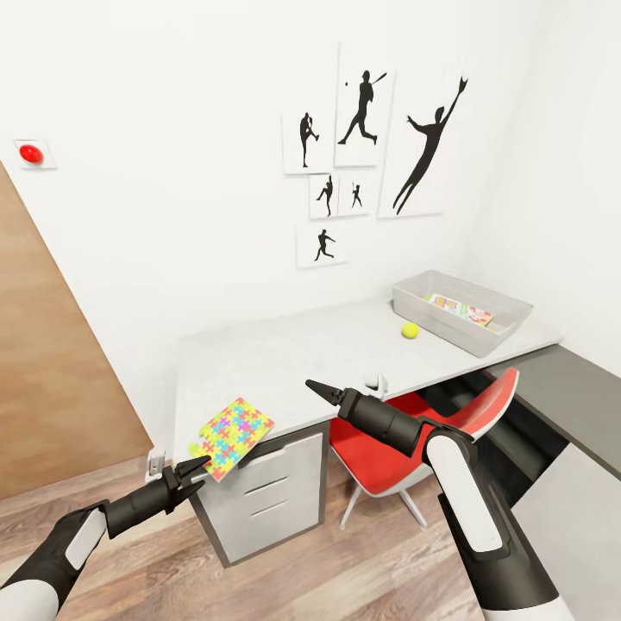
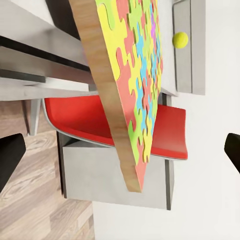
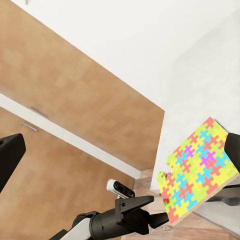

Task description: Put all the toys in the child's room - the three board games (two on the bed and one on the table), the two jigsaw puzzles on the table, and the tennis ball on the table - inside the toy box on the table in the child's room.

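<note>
A mosaic jigsaw puzzle (image 1: 231, 435) lies on the front left corner of the table (image 1: 328, 354), jutting over the edge. My left gripper (image 1: 197, 476) is open just below and in front of that corner. In the left wrist view the jigsaw puzzle (image 2: 135, 75) stands edge-on between the wide-spread fingers (image 2: 10, 155), untouched. My right gripper (image 1: 312, 387) hovers open over the table's front edge, right of the jigsaw puzzle (image 3: 200, 170). The tennis ball (image 1: 410, 329) rests on the table beside the toy box (image 1: 496, 341) at the far right. A colourful board game (image 1: 457, 309) lies inside it.
A red chair (image 1: 405, 448) is tucked under the table, beside grey drawers (image 1: 276, 492). A wooden door (image 1: 52, 388) stands to the left. A lower dark grey unit (image 1: 569, 405) runs along the right wall. Black sports silhouettes (image 1: 362, 112) hang above the table.
</note>
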`<state>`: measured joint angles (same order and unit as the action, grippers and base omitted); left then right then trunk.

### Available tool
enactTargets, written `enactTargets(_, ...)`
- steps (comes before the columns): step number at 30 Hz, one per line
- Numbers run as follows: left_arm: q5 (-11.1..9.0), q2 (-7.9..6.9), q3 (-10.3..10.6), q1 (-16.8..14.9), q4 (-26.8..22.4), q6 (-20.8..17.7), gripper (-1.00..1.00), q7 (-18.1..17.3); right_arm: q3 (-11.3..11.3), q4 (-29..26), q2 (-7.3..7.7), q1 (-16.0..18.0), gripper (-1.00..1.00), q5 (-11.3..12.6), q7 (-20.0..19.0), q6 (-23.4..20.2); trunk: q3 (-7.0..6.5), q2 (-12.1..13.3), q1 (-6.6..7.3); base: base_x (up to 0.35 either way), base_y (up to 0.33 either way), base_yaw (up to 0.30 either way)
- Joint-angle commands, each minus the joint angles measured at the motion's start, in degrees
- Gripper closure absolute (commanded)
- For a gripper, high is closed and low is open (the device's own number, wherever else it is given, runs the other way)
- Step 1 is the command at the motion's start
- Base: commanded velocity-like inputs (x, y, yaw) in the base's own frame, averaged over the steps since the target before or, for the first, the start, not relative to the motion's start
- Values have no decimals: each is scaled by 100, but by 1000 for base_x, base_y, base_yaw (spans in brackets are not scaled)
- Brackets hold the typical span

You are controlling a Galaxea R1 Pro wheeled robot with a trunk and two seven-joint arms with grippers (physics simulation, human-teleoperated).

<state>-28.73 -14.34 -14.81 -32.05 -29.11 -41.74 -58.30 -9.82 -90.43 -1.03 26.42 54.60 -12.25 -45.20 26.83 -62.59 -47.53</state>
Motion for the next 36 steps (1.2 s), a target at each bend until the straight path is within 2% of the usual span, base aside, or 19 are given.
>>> enactTargets(1,-19,0,-5,-3,2,-36,-100,-6,7,-1,-3,4,-100,-19,-24,-24,6,-4,0,0,0,0)
enactTargets(15,-18,2,-5,-3,2,-36,-100,-6,6,-1,-3,4,-100,-19,-30,-24,6,-4,0,0,-76,0)
enactTargets(36,-19,0,-5,-3,2,-25,-100,-6,-2,-1,-3,4,-100,-19,-32,-24,6,-4,0,19,-5,0)
